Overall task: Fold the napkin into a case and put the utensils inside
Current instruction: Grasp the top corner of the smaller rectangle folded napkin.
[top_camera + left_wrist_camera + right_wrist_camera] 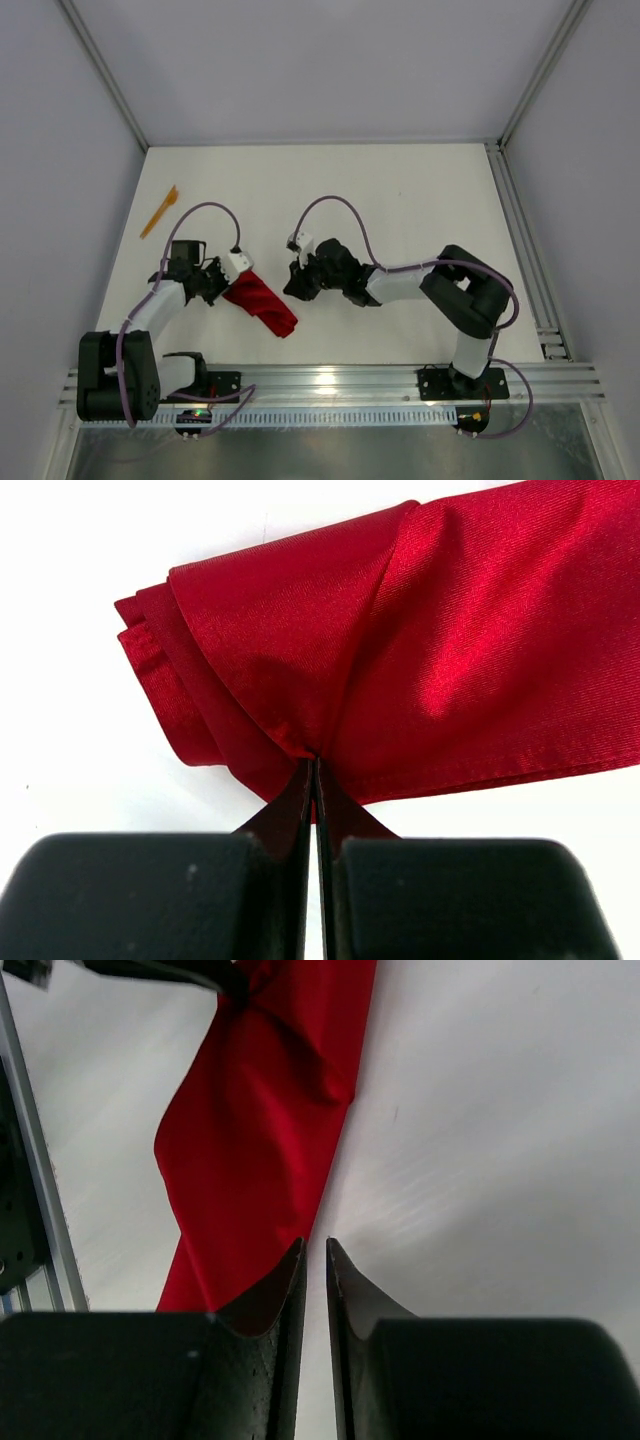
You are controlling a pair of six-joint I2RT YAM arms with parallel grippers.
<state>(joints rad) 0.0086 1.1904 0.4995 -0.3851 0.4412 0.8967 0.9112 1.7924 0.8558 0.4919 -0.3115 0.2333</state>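
Observation:
The red napkin lies as a loosely folded, twisted strip on the white table between the two arms. My left gripper is shut on its left end, and the left wrist view shows the cloth pinched at the fingertips of that gripper. My right gripper hovers just right of the napkin. In its wrist view the jaws of the right gripper stand a narrow gap apart with nothing between them, next to the edge of the cloth. An orange utensil lies at the far left.
Aluminium rails run along the near edge by the arm bases. Grey walls enclose the table on the left, back and right. A rail also runs down the right side.

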